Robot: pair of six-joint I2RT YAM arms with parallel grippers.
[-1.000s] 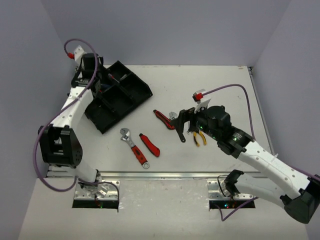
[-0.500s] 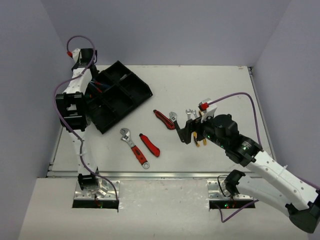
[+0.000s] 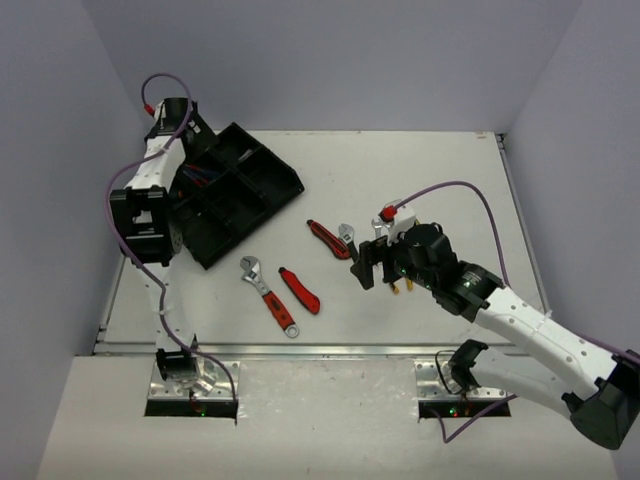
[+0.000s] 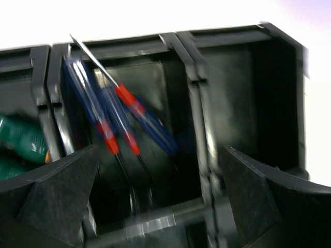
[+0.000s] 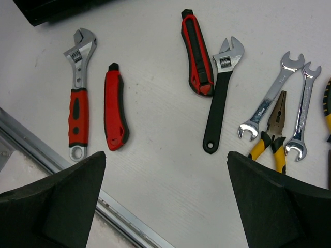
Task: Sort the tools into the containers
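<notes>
The left gripper (image 4: 160, 160) is being held wide open over the black tray (image 4: 194, 103), where blue screwdrivers (image 4: 103, 116) are lying. The right gripper (image 5: 166, 165), also wide, is being poised above the black-handled wrench (image 5: 215, 111) on the table (image 5: 155, 77); its handle should be straddled squarely before closing.

I see right fingers (image 5: 59, 204) spread wide above the counter (image 5: 155, 170). Left to right: red wrench (image 5: 78, 101), red knife (image 5: 115, 112), second knife (image 5: 196, 54), black-handled wrench (image 5: 218, 101), spanner, yellow pliers (image 5: 272, 132), second spanner.
</notes>
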